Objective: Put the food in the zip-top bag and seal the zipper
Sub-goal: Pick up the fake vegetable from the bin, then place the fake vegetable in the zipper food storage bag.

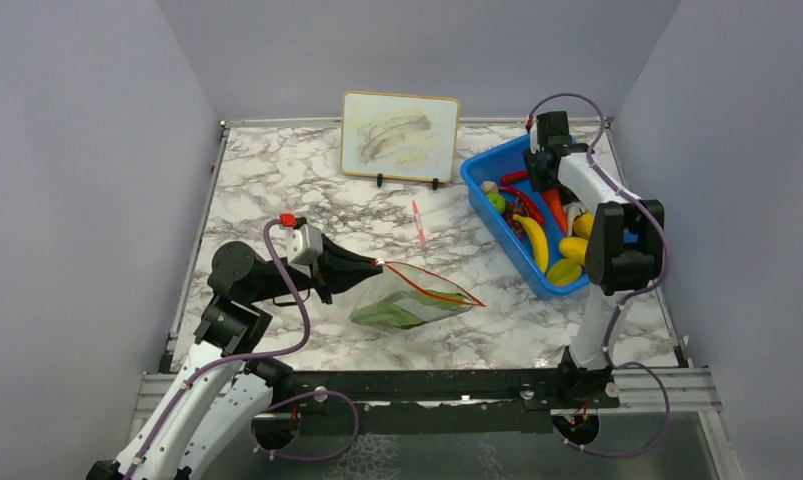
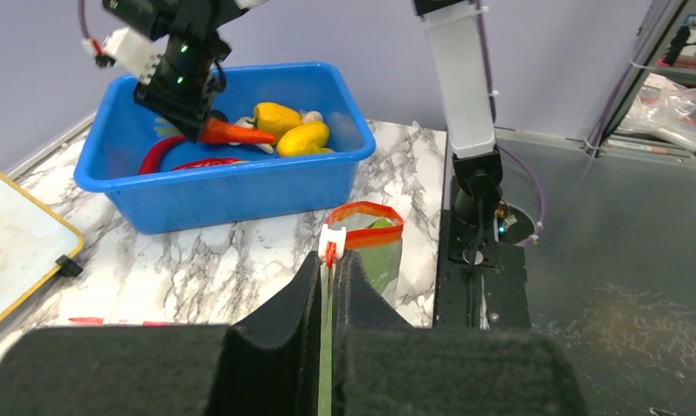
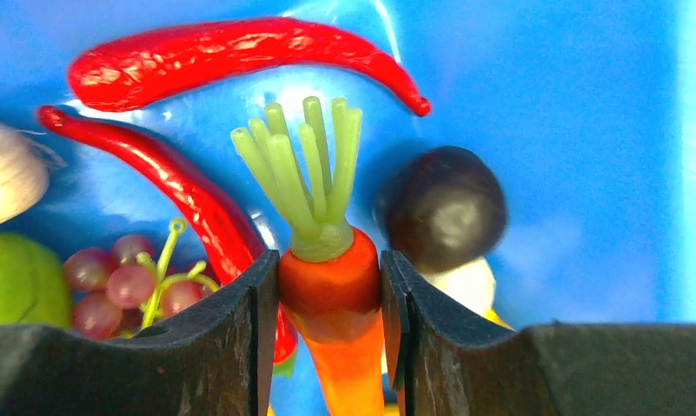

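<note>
right gripper is in the blue bin at the far right of the marble table, jaws closed partway and clamped on the orange carrot just below its green stalks; both pads touch the carrot's shoulders, stalks stick out past the fingertips, orange body runs back between the fingers. in left wrist view the carrot tip pokes out sideways from the jaws at about rim height; cannot tell if it is clear of the other pieces

around it in the bin: two red chilies, a dark round piece just right of the carrot top, a bunch of grapes, a green fruit and a white piece at the left edge. banana and yellow pepper lie toward the near end of the bin

left gripper is high over the table, near centre left, jaws almost fully closed with only a thin slit, pinching the left corner of the zip-top bag. the white slider sits just beyond the fingertips. the zipper runs right from the jaws as two red-orange lines that spread apart, so the mouth gapes open. bag hangs over the marble well apart from the bin, with the green leafy pod inside

a red-and-white pen lies between bag and bin, a whiteboard stands at the far edge
</note>
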{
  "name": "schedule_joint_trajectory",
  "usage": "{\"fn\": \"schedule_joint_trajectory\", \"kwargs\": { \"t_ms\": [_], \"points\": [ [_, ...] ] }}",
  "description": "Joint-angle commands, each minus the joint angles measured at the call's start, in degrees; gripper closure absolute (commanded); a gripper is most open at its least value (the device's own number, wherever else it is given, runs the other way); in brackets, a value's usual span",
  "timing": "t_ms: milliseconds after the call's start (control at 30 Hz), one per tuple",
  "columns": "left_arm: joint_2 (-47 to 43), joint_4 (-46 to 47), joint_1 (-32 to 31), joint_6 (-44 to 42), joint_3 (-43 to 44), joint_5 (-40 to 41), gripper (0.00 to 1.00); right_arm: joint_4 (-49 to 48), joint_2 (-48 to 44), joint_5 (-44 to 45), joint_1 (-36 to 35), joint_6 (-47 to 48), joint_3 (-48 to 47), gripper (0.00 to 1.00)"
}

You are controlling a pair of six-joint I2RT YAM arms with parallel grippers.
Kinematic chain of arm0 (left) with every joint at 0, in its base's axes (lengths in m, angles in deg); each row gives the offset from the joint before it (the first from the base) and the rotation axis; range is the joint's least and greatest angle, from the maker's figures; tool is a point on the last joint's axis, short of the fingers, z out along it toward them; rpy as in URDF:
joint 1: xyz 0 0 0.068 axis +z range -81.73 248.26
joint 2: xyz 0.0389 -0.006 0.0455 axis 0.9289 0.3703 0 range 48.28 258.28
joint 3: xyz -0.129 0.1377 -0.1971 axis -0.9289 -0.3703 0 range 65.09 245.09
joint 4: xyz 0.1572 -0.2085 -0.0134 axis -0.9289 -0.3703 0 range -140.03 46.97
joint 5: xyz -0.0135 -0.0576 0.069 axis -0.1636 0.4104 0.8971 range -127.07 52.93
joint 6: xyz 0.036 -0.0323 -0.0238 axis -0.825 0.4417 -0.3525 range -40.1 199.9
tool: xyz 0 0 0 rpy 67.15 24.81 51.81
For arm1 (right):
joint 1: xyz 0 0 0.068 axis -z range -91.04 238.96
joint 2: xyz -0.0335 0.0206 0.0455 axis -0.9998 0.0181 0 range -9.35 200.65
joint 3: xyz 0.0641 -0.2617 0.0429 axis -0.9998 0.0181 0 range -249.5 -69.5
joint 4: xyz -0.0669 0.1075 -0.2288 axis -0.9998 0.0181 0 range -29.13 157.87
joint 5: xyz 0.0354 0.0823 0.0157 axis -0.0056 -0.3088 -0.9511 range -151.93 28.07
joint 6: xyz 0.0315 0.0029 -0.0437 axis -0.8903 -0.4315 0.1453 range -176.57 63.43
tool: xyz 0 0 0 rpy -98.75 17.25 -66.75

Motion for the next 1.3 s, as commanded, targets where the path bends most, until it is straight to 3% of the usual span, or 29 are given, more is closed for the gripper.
{"fn": "schedule_joint_trajectory", "kwargs": {
  "t_ms": [0,300,400,567,700,967,1267],
  "points": [
    [-0.38,2.58,-0.13,-0.01,-0.57,4.52,1.00,1.28,-9.82,-0.55,0.30,-3.22,1.09,0.79],
    [0.84,1.97,-0.18,0.39,0.15,10.60,1.00,1.32,-25.47,-7.70,0.21,-10.66,5.06,0.81],
    [1.27,1.76,-0.15,1.20,0.00,13.04,1.00,-1.20,-32.88,-14.77,0.22,-14.77,8.68,0.81],
    [1.67,2.09,-0.18,2.57,0.23,12.97,1.00,-12.41,-47.39,-29.64,0.21,-22.87,19.16,0.81],
    [2.09,2.46,-0.16,4.31,0.21,13.71,1.00,-26.24,-59.13,-36.83,0.21,-35.07,29.59,0.81],
    [3.37,7.84,-0.20,10.77,-2.13,14.88,1.00,-41.06,-70.12,-34.73,0.23,-60.47,45.26,0.82],
    [4.94,9.88,-0.35,12.53,-3.39,14.74,1.00,-44.97,-68.47,-31.49,-1.56,-74.53,53.16,0.82]
  ]
}}
